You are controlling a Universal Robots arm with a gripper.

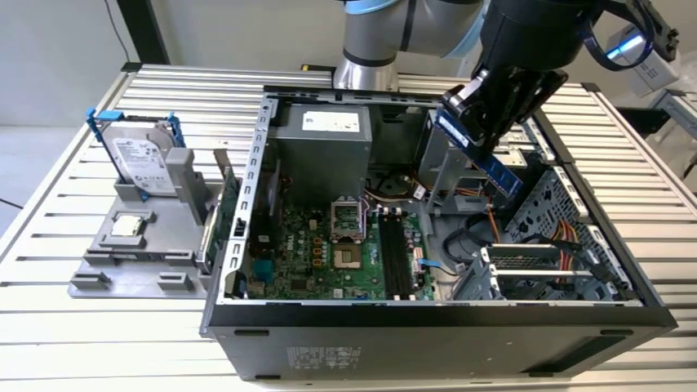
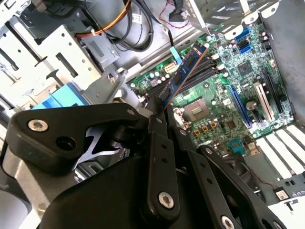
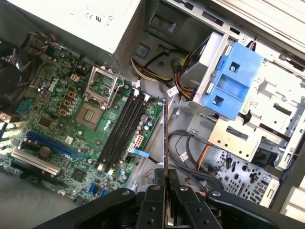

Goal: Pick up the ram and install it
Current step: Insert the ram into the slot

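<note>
So: the slatted table (image 1: 65,327) is carrying the open computer case (image 1: 436,331), with the motherboard (image 1: 316,253) facing up inside. Your gripper (image 1: 476,122) is pinching narrowly on the ram (image 1: 501,171), holding it tilted in the air over the case's interior, toward the far edge at the exterior view's right. Pickup is looking done. Seating is remaining: the memory slots (image 1: 394,257) are sitting vacant, below and apart from the stick.

Bright, even light; glare on the table (image 1: 55,204), shadowed case (image 1: 436,335) interior
</note>
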